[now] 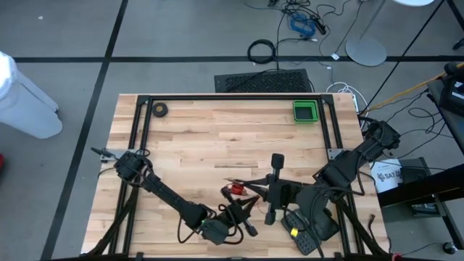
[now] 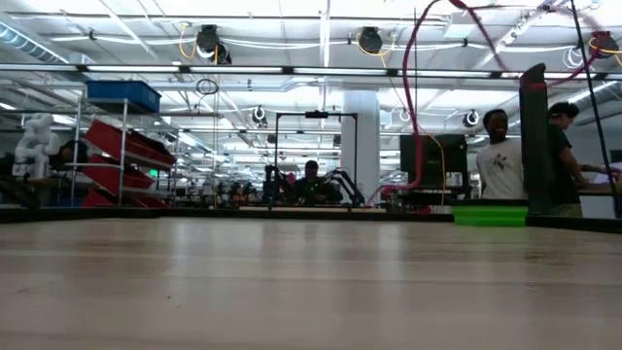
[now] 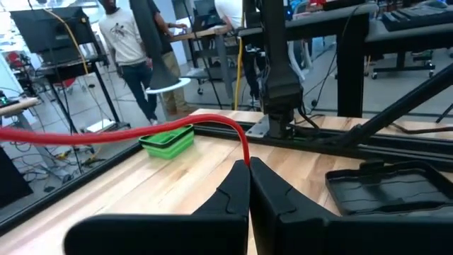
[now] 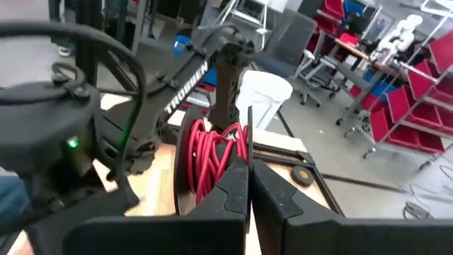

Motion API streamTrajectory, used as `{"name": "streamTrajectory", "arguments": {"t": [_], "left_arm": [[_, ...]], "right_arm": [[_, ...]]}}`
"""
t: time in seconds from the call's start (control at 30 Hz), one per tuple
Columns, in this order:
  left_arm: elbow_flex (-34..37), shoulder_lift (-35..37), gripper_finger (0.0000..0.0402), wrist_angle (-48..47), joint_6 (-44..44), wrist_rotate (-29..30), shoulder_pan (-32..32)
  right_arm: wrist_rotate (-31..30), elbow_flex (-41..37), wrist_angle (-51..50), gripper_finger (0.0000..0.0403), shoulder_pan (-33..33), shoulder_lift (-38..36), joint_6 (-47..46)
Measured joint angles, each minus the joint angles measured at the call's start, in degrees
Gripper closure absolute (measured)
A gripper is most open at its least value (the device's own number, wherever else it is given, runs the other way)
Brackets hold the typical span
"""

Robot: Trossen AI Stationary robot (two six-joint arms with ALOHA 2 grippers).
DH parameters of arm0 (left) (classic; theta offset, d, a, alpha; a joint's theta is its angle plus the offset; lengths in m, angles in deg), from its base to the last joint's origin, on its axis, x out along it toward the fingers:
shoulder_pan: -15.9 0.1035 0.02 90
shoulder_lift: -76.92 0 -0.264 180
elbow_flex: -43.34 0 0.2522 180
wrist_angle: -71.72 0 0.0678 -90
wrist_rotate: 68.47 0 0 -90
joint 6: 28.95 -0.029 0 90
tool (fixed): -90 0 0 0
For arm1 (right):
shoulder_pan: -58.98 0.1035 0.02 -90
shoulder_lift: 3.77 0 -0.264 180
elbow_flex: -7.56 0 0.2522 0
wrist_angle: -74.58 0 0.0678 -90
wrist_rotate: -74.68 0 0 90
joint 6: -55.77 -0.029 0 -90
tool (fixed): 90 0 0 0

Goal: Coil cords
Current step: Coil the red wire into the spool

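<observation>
The left gripper [image 3: 249, 185], low centre of the high view, pinches the red cord [image 3: 127, 133]. The right gripper [image 4: 249, 185], just beside it, is shut on the reel [image 4: 205, 166], already thickly wound. The cord's loose tail remains to be coiled.

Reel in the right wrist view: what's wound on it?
Red cord is wound around the reel. The right gripper, fingers shut, covers part of the winding; the reel's core is hidden.
</observation>
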Motion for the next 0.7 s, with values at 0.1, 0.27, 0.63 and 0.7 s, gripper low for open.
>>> {"name": "streamTrajectory", "arguments": {"t": [0.1, 0.27, 0.63, 0.7], "left_arm": [[0.0, 0.0, 0.0401, -0.8, 0.5, -1.0, 0.6], [0.0, 0.0, 0.0401, -1.0, 2.2, -5.1, 1.6], [0.0, 0.0, 0.0402, 1.6, 1.4, -6.1, 1.8], [0.0, 0.0, 0.0402, 2.4, 0.2, -6.2, 1.8]], "right_arm": [[0.1, 0.0, 2.1, 0.0403, 0.6, 0.0, 1.4], [0.3, 0.0, 5.2, 0.0403, 1.4, 0.0, 3.4], [-2.9, 0.0, 5.1, 0.0403, 1.1, 1.6, 2.6], [-5.4, 0.0, 5.1, 0.0403, 0.9, 2.1, 3.0]]}}
